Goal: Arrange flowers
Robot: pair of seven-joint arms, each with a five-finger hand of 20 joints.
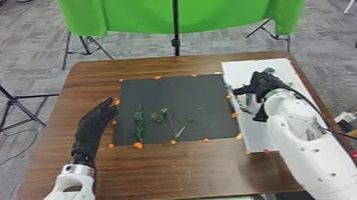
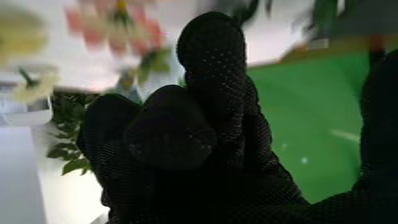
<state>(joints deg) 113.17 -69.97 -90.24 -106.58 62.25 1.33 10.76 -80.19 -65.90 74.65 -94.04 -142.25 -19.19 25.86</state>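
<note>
In the head view my right hand (image 1: pixel 261 84) is over the white board at the table's right side, partly covering the things there. Its glove (image 2: pixel 218 105) has loosely bent fingers and the thumb apart in the right wrist view, with nothing seen between them. Beyond it are a blurred pink flower (image 2: pixel 111 22), a yellow bloom (image 2: pixel 19 32), a small pale flower (image 2: pixel 35 89) and green leaves (image 2: pixel 67 127). My left hand (image 1: pixel 92 124) is open beside the dark mat. A leafy green stem (image 1: pixel 140 123) and a thin branching sprig (image 1: pixel 169 122) lie on that mat.
The dark mat (image 1: pixel 174 90) is edged with orange markers, left of the white board (image 1: pixel 244 66). A black pole (image 1: pixel 176 25) and green cloth (image 1: pixel 121 14) stand behind the brown table (image 1: pixel 179 173).
</note>
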